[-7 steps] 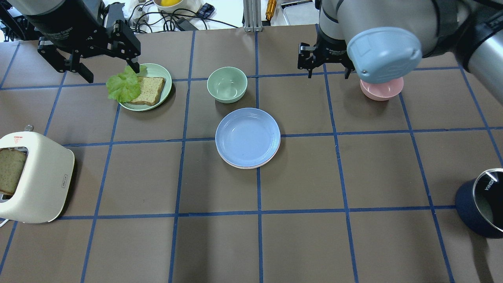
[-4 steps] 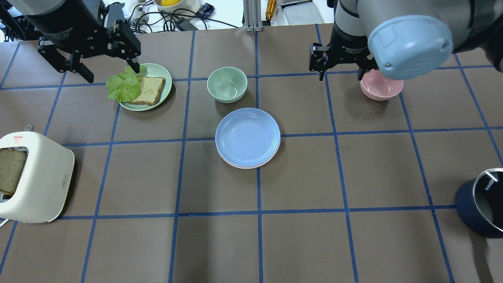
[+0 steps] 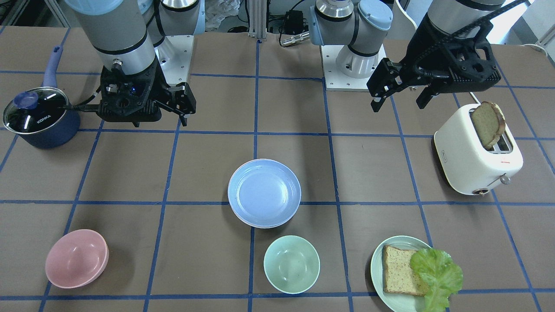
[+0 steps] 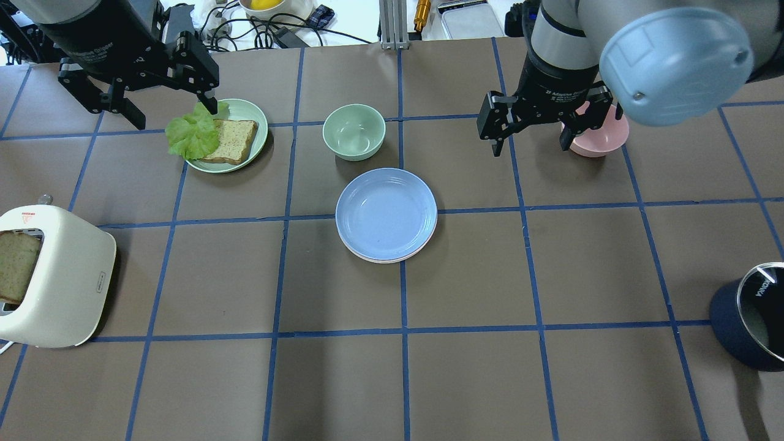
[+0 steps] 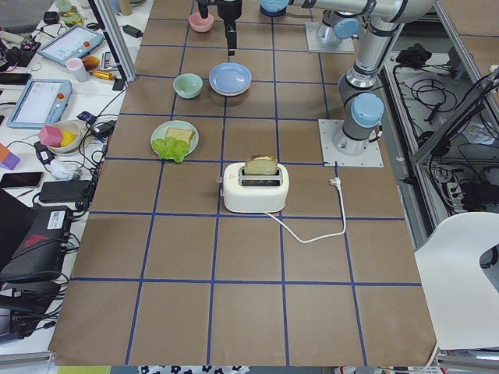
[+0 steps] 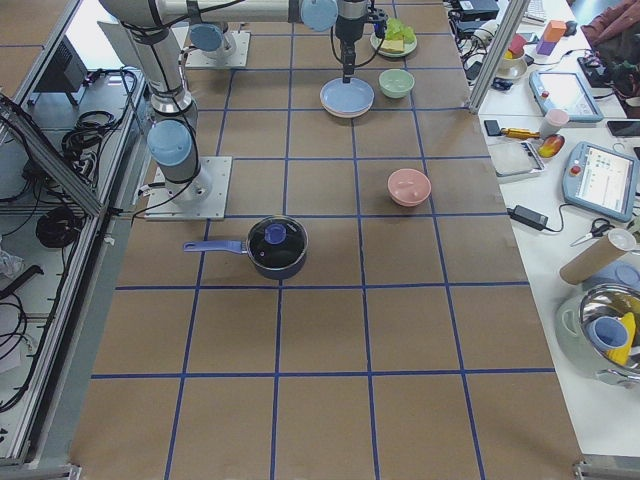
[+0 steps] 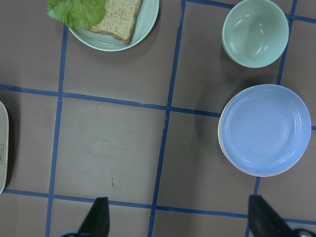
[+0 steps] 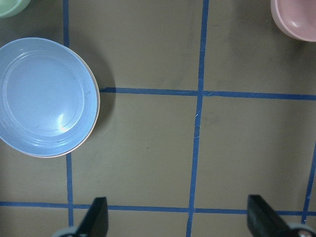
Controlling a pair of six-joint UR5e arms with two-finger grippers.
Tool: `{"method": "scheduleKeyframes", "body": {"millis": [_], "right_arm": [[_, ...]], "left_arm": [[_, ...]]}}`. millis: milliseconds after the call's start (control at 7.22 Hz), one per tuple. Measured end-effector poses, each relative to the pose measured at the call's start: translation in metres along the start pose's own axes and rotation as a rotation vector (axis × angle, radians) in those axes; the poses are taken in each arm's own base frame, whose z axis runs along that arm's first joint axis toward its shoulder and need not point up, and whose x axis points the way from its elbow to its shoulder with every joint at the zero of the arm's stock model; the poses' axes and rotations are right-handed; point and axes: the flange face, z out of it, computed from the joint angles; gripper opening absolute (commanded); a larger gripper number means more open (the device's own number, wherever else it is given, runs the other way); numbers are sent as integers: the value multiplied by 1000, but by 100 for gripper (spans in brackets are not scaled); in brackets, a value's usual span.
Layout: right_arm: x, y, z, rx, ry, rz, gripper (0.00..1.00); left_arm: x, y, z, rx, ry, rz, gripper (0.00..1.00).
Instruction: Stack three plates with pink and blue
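Both arms are up and off the work here. The right pincer (image 4: 530, 147) hangs high over the bench (image 4: 551, 275) with its fingers spread wide and nothing between them. The left pincer (image 4: 174, 116) is just as wide open and just as empty. And there's the prize: the blue plate (image 4: 386, 211) sits flat on top of the pile, inward of the right pincer and a little farther from the robot, well apart from either set of fingers. The right wrist view shows it off to the upper left of the spread fingers, with the pink bowl (image 8: 296, 17) away in the opposite corner. Under the blue one a pale sliver of the pink plate (image 4: 386, 261) peeks out along the near rim. Whether the cream plate lies beneath that I cannot tell; the edges sit too close together. No loose plate of that set shows elsewhere. Only the mint-green plate (image 4: 245, 113) carrying bread and lettuce sits well out in front of the left pincer, with the mint bowl (image 4: 354, 131) farther inward. So I read the stacking as placed, with the arms in the clearing-off step. The next move calls for no grasp, just keeping both pincers high and wide of the pile so nothing nudges it.
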Motion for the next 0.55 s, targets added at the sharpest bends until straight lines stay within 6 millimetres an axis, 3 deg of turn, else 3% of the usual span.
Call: {"method": "scheduleKeyframes", "body": {"millis": [554], "right_arm": [[-2, 5, -7, 10, -23, -21, 100]], "left_arm": [[-1, -2, 3, -8, -8, 89, 100]]}}
